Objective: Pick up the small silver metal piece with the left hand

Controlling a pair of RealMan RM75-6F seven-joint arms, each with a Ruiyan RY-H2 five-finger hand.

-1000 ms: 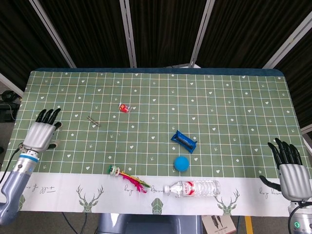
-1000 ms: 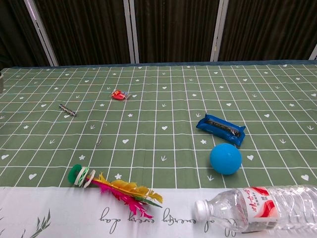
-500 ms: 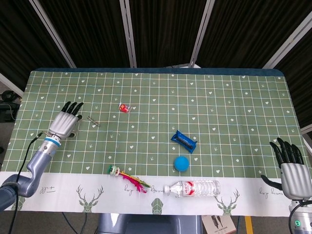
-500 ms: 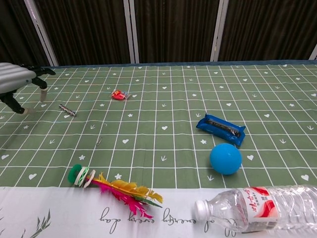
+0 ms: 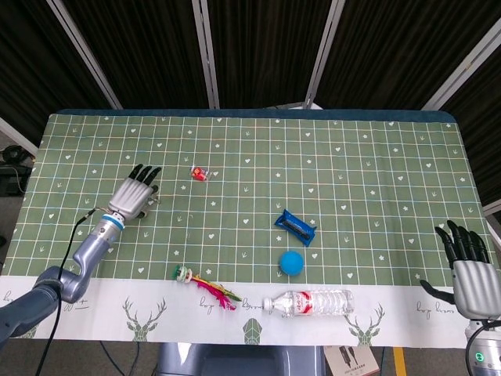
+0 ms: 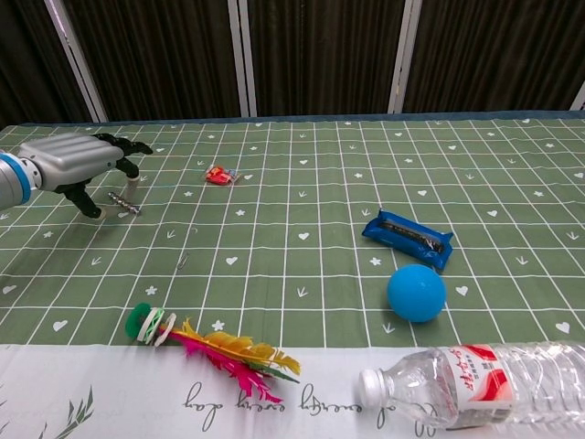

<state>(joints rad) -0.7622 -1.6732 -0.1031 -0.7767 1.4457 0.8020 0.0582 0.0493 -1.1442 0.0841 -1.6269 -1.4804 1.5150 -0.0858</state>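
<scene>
- Green checked cloth (image 5: 368, 157) with white hearts covers the table; its near edge is a white band printed with deer. Dark curtain panels with pale metal frames stand behind.
- Left hand (image 6: 78, 162) hovers with fingers (image 6: 128, 146) spread and empty, over the small silver metal piece (image 6: 125, 204), which lies on the cloth just beneath the fingertips; contact cannot be told.
- Right hand (image 5: 470, 266) hovers at the table's near right corner, fingers apart, holding nothing.

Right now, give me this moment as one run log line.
left hand: open, over silver metal piece, not gripping | right hand: open, idle at table edge | piece: on table
</scene>
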